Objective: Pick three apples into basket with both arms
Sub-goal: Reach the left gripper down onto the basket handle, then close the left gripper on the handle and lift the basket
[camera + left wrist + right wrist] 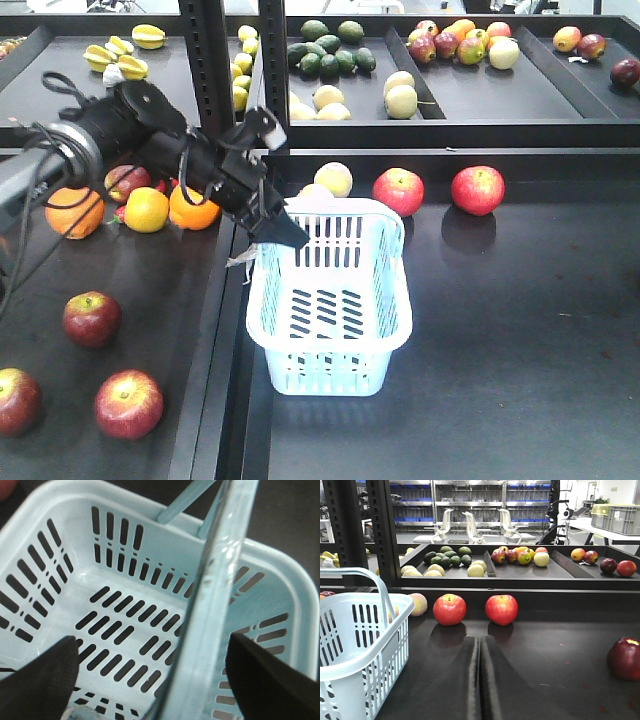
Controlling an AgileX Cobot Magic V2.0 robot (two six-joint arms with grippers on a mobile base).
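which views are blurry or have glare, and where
Left wrist view: the basket handle crosses close to the lens, soft and streaked with glare; the fingers of the left gripper are dark blurs. Right wrist view: the shut right gripper is soft up close, and the two red apples behind it are sharp. Front view: crisp, evenly lit.

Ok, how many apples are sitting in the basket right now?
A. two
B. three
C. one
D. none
D: the basket shows only its bare slotted bottom in the front view and the left wrist view, with the left gripper open above it.
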